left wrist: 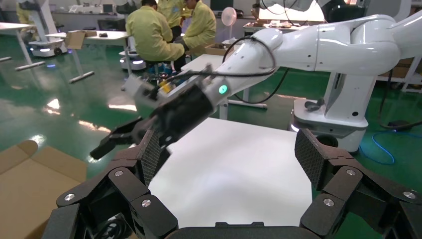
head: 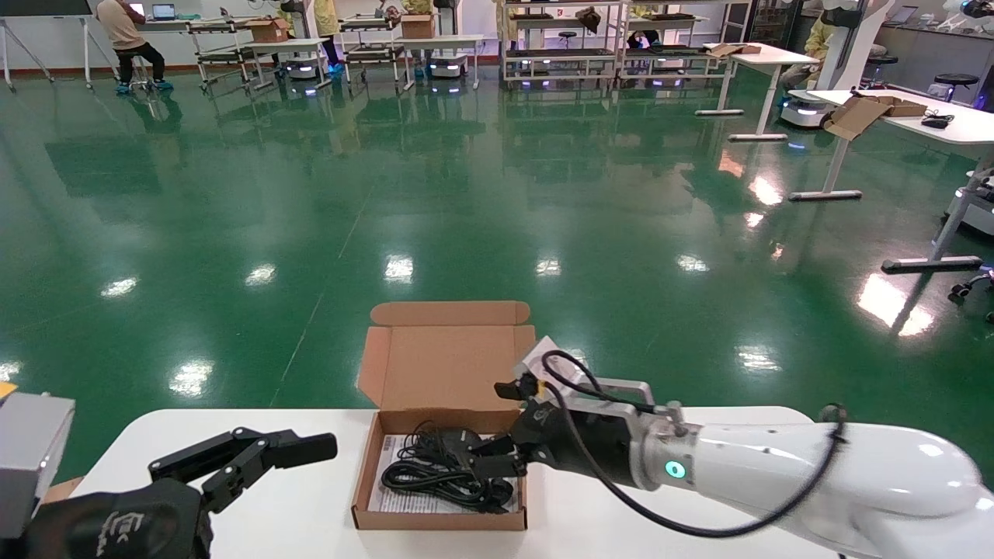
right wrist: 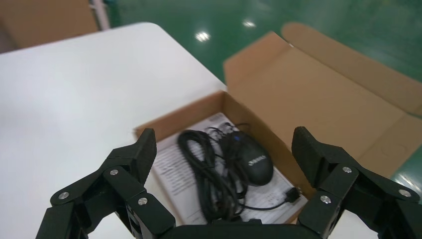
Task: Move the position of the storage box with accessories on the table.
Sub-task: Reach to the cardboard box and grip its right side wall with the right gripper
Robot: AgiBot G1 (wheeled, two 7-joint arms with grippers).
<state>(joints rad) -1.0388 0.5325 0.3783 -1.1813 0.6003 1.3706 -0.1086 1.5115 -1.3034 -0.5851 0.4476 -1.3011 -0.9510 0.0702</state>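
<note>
My left gripper (head: 256, 458) hangs high over the near left of the white worktop (head: 295, 497), fingers spread, holding nothing. Just beyond it to the right, the storage box (head: 439, 519) sits on the worktop near the far edge, lid flap standing up behind. My right gripper (head: 505, 427) hovers at the box's right wall, fingers wide apart around nothing. Inside lie the black mouse (right wrist: 253, 161) and coiled cable (right wrist: 211, 179) on a printed sheet (right wrist: 174, 172).
</note>
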